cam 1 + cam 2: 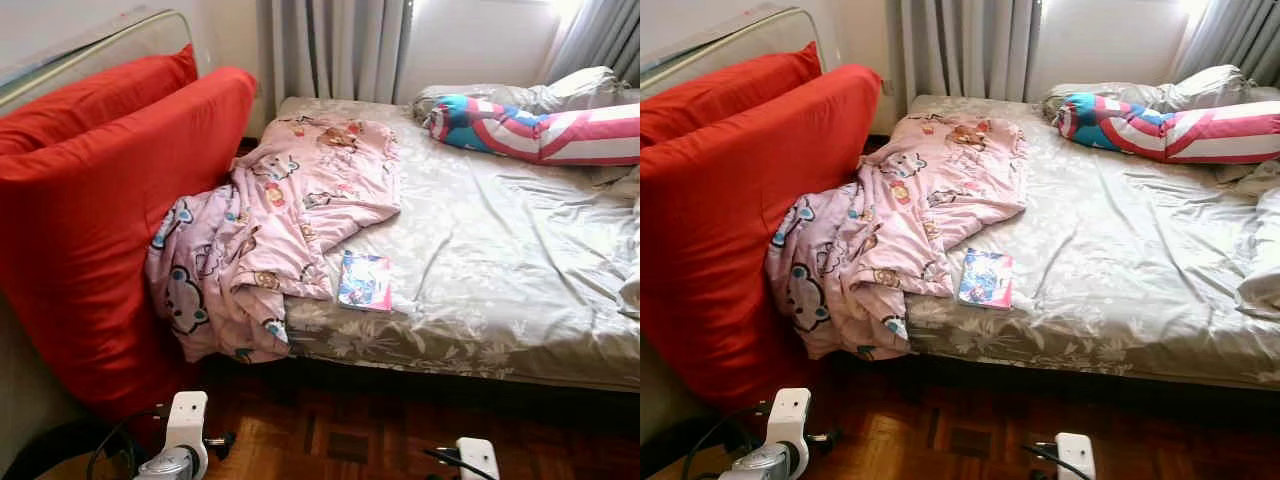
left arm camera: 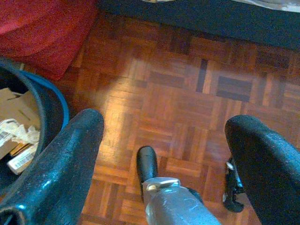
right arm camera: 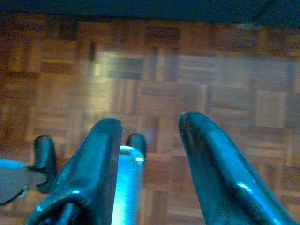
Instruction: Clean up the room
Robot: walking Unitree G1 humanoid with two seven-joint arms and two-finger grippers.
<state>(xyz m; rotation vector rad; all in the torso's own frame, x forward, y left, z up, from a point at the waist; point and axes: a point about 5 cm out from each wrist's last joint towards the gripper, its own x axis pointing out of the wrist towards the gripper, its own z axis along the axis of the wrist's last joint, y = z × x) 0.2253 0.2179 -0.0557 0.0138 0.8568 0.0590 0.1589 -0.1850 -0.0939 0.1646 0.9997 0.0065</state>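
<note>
A bed (image 1: pixel 520 330) with a grey flowered sheet stands before me. A pink cartoon-print blanket (image 1: pixel 270 225) lies crumpled over its near left corner and hangs down the side. A small colourful book (image 1: pixel 364 281) rests near the front edge of the bed. Both arms hang low over the parquet floor. My left gripper (image 2: pixel 164 154) is open with nothing between its fingers. My right gripper (image 3: pixel 150 154) is also open and holds nothing.
Two big red cushions (image 1: pixel 110 220) lean at the left of the bed. A striped bolster (image 1: pixel 540 130) and pillows (image 1: pixel 560 92) lie at the bed's head. A dark bin (image 2: pixel 33 122) with cardboard and scraps stands on the floor at my left. Curtains (image 1: pixel 335 50) hang behind.
</note>
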